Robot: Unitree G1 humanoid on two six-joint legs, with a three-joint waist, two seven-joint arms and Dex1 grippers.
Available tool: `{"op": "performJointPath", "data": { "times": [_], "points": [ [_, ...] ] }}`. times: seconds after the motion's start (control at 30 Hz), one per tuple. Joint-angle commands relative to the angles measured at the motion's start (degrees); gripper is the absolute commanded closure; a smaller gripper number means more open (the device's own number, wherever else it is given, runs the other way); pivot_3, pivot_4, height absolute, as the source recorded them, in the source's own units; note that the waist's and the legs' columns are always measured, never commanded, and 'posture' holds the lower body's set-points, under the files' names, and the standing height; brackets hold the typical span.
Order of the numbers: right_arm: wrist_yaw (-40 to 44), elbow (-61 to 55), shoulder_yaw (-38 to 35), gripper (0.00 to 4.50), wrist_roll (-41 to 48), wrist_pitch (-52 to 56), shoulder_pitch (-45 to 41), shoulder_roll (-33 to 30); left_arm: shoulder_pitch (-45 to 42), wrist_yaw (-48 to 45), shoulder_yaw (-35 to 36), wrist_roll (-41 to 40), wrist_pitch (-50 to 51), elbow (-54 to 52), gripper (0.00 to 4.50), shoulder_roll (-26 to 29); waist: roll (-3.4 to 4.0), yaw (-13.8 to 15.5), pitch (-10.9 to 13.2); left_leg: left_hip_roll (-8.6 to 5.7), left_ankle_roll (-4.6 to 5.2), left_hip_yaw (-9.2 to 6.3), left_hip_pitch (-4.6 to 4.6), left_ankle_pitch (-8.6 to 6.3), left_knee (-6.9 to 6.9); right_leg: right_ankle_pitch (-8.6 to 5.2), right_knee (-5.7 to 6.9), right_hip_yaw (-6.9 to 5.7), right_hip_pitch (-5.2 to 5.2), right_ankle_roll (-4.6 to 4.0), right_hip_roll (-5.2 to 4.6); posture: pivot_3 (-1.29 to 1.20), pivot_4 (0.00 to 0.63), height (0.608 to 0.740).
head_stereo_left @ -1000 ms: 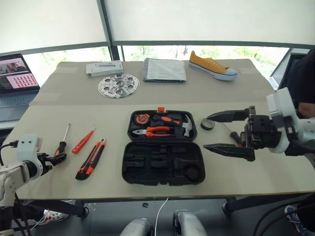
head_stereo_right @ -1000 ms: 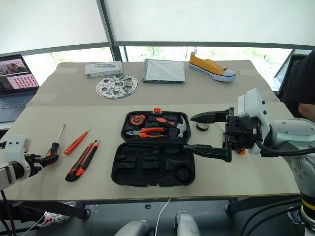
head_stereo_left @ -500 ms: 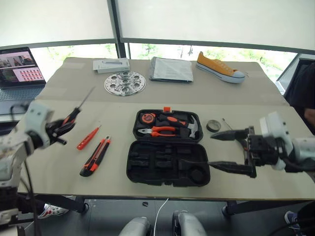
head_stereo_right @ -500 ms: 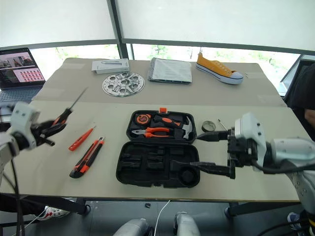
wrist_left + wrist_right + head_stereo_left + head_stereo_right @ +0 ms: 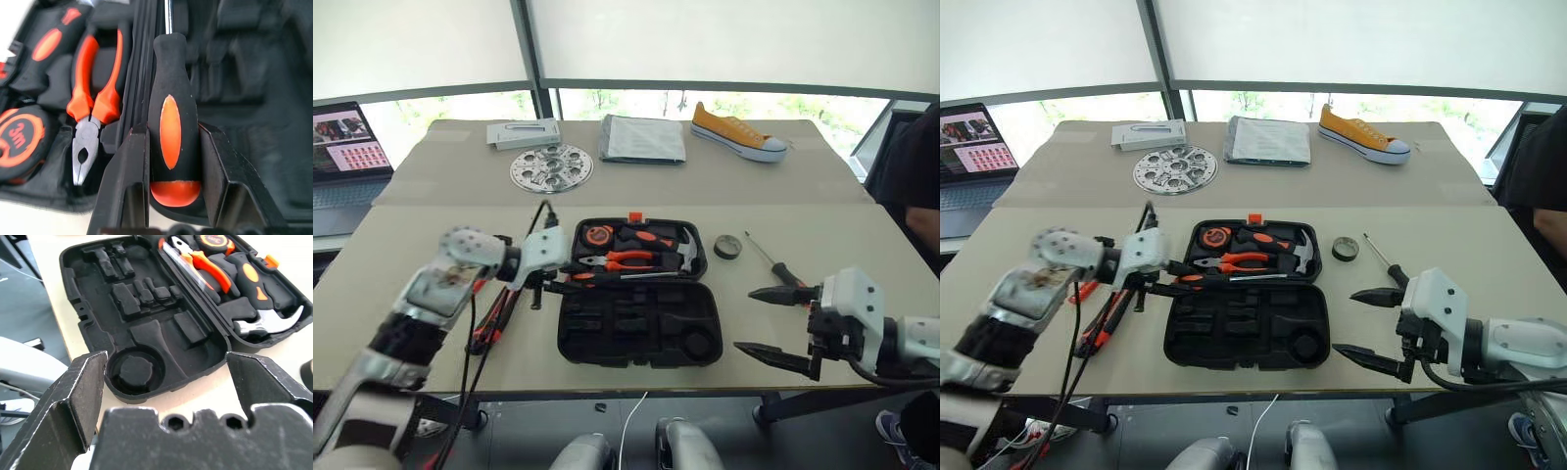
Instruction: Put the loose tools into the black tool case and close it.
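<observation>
Left end effector (image 5: 173,161) clamps a black-and-orange screwdriver (image 5: 173,122) over the open black tool case (image 5: 636,328), along its hinge. Right end effector (image 5: 766,321) gapes wide, empty, just right of the case on the desk (image 5: 822,235).

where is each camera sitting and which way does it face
Left and right eye views: on the head, looking forward and down over the table; both arms show.
Left wrist view: on the left arm, looking along the left end effector, shut on a screwdriver over the open tool case.
Right wrist view: on the right arm, looking between the open fingers of the right end effector toward the case.
Shared: both wrist views show the pliers and the tape measure.
</observation>
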Motion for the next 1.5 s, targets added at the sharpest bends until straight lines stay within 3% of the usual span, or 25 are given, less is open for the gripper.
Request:
{"op": "performJointPath", "data": {
  "times": [0.03, 0.67, 1.2, 1.23, 1.5],
  "points": [
    [-1.8, -2.6, -2.1, 0.00, 0.4, 0.3, -0.1, 0.1, -2.7, -0.8, 0.2, 2.1, -2.6, 3.7, 3.62, -1.2, -0.01, 0.0, 0.0, 0.00, 0.22, -0.01, -0.04, 0.12, 0.01, 0.00, 0.01, -0.02, -0.06, 0.00, 0.01, 0.00, 0.150, 0.740],
    [-3.8, -2.5, 0.0, 0.00, 1.5, 1.1, -2.6, -0.4, -2.3, -3.4, 1.4, 1.2, 4.0, -1.9, 3.62, -4.2, -0.01, 0.2, 0.0, 0.01, 0.32, -0.02, -0.19, 0.10, 0.21, 0.00, -0.02, -0.03, -0.09, 0.00, 0.04, 0.00, 0.150, 0.740],
    [-4.7, -3.5, 0.1, 0.00, 2.2, 2.3, -3.2, 0.2, -0.1, -3.1, 0.1, 3.3, 7.8, -4.3, 3.62, -3.3, -0.01, 0.2, 0.0, 0.00, 0.33, -0.02, -0.20, 0.10, 0.23, 0.00, -0.01, -0.04, -0.10, 0.01, 0.04, 0.00, 0.150, 0.740],
    [-4.7, -3.5, 0.1, 0.00, 2.2, 2.3, -3.2, 0.2, -0.2, -3.0, 0.1, 3.3, 8.0, -4.2, 2.82, -3.4, -0.01, 0.2, 0.0, 0.00, 0.33, -0.02, -0.20, 0.10, 0.23, 0.00, -0.02, -0.03, -0.10, 0.01, 0.04, 0.00, 0.150, 0.740],
    [-5.0, -4.0, 0.2, 0.00, 2.7, 2.6, -2.9, 0.7, -2.8, -4.0, 2.6, -0.5, 13.1, -7.6, 0.06, -3.8, -0.02, 0.4, 0.0, 0.01, 0.33, -0.02, -0.22, 0.10, 0.32, 0.00, 0.03, -0.03, -0.09, 0.01, 0.04, 0.00, 0.150, 0.740]
  ]
}}
